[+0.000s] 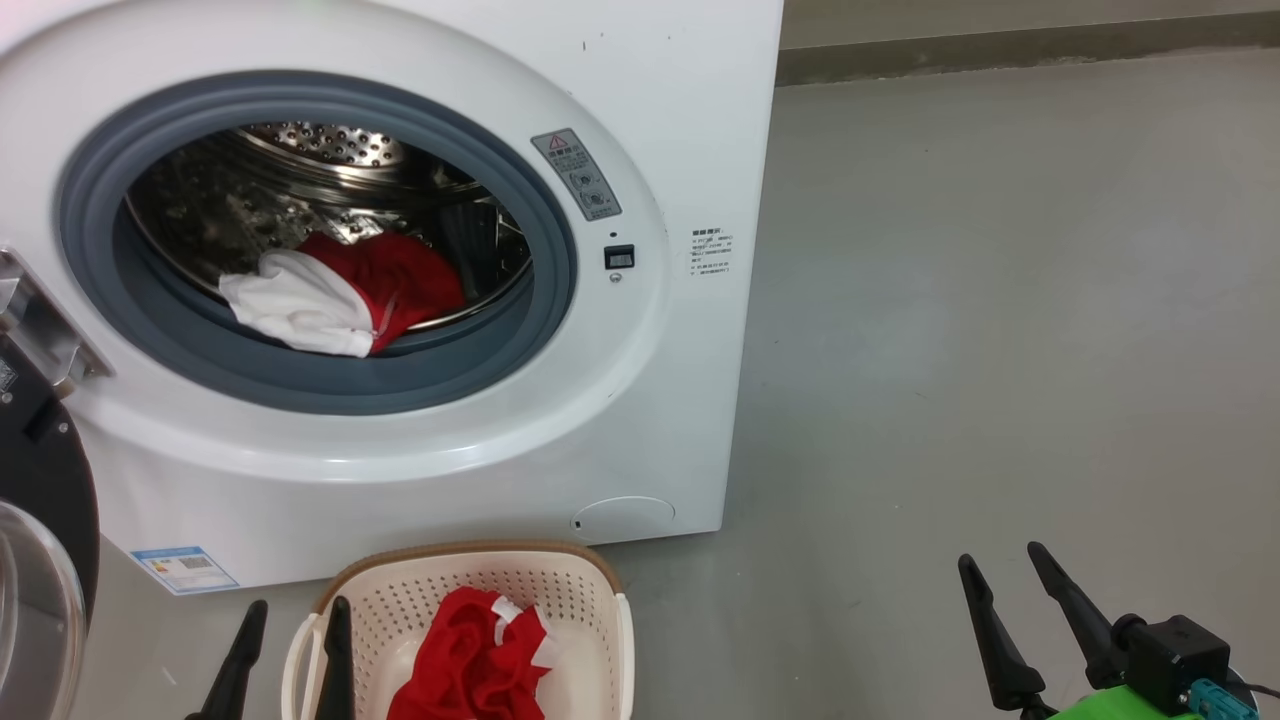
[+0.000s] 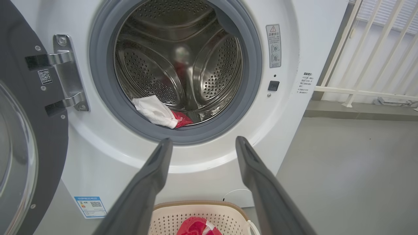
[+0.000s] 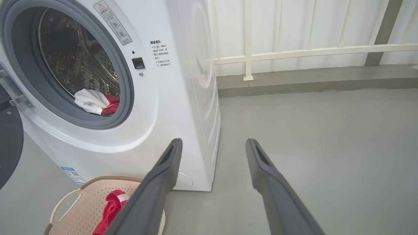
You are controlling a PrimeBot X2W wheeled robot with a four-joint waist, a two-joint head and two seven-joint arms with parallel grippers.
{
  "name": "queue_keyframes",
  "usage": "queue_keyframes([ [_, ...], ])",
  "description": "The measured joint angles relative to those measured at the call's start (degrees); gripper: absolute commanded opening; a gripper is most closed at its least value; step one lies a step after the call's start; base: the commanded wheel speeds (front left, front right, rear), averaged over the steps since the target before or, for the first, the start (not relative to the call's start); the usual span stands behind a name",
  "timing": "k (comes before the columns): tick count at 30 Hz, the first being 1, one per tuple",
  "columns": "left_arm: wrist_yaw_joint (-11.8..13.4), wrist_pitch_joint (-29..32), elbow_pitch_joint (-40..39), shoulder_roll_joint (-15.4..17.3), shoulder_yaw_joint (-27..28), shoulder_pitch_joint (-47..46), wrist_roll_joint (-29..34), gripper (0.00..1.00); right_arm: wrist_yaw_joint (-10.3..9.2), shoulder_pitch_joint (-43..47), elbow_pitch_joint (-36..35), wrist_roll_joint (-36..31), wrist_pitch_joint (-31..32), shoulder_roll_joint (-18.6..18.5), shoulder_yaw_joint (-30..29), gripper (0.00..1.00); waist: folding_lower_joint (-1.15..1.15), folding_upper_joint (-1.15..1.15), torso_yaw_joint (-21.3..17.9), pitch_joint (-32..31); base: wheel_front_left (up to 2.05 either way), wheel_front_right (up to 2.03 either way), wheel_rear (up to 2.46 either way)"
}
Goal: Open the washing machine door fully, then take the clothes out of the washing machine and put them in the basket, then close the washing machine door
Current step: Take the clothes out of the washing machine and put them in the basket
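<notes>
Now the left gripper (image 1: 298, 605), fingers spread and empty, hovers at the left rim of the basket (image 1: 470, 555), where a red-and-white garment (image 1: 470, 660) lies. Beyond its fingertips, a white garment (image 1: 300, 305) and a red garment (image 1: 400, 275) touch at the front lip of the drum (image 2: 147, 65) of the washing machine (image 1: 680, 120). The washing machine door (image 2: 19, 81) stands open on the left. The right gripper (image 1: 1000, 555), likewise spread and empty, hangs over the floor (image 1: 1000, 300), well apart from the basket.

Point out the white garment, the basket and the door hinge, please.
white garment (image 1: 300, 305): head view, its middle.
basket (image 1: 470, 551): head view, brown rim.
hinge (image 2: 70, 75): left wrist view, metal plate.
</notes>
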Motion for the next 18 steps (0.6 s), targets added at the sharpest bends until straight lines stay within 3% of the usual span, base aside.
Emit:
queue_keyframes([
  [18, 0.09, 0.00, 0.45, 0.00, -0.02, -0.30, -0.42, 1.00, 0.00, -0.14, -0.05, 0.01, 0.00, -0.01, 0.02, 1.00, 0.00, 0.00, -0.04, 1.75, 0.00, 0.00, 0.00],
])
